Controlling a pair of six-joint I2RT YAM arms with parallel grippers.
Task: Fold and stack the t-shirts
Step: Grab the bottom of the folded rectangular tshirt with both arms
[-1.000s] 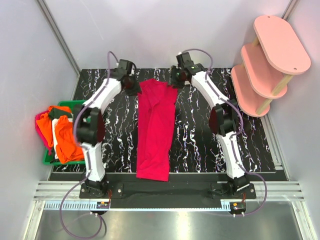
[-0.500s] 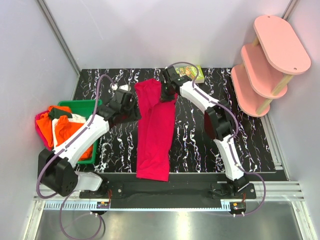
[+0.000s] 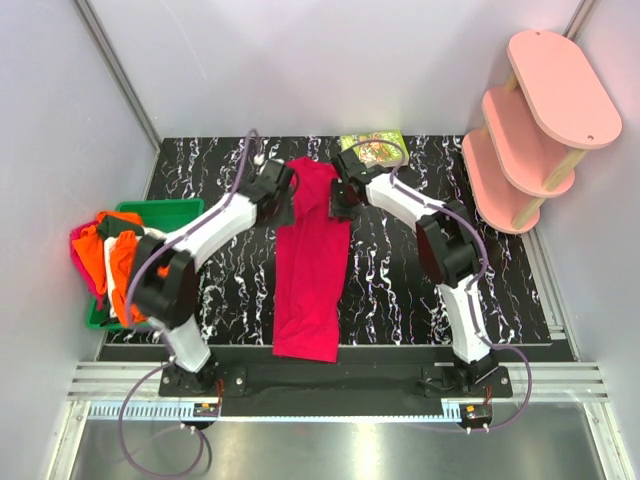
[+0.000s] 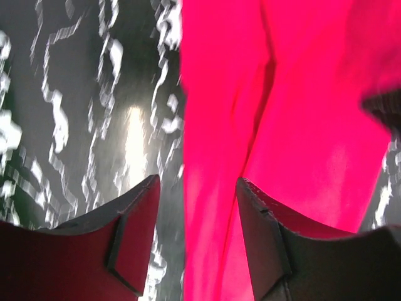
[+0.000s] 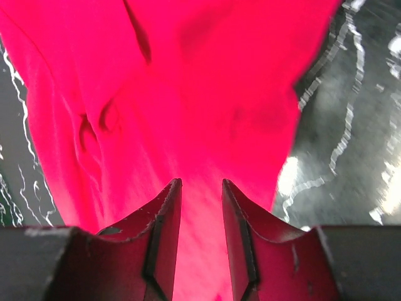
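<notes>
While the crimson-red cloth t-shirt [image 3: 312,270] lies lengthwise, half folded, on the black desk [image 3: 410,290], the left hand [image 3: 288,198] is spread wide and the right hand [image 3: 341,200] is open; next both probably must pinch its far corners.

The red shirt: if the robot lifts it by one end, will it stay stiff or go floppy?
Probably floppy: the red shirt lies in soft creases and folds. It would likely hang and sag when lifted by one end. Pushed, it would probably bunch up on the table rather than slide whole.
</notes>
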